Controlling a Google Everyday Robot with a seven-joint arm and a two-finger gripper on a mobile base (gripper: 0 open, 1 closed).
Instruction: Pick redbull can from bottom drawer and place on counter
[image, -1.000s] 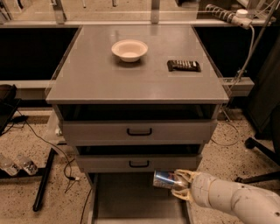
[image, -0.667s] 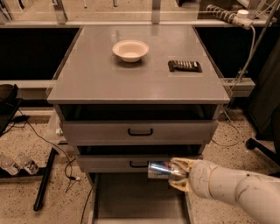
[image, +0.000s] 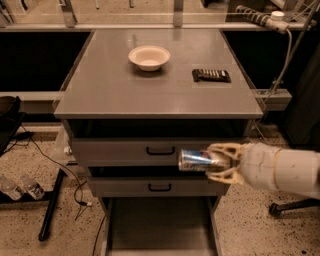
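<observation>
Gripper (image: 214, 161): camera view, at the right of the cabinet front, fingers clamped round the redbull can (image: 194, 160). Can: held in the air before the upper drawer fronts, above the open bottom drawer (image: 160, 227) and below the counter (image: 115, 95). Axis: horizontal, free end toward the view's left. Status: pick judged done; raising and set-down on the counter remain.

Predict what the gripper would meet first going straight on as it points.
The gripper, in front of the top drawer, points along it holding the redbull can. Likely that drawer's front near its handle, can first; depth is unclear, so it may pass clear.
</observation>
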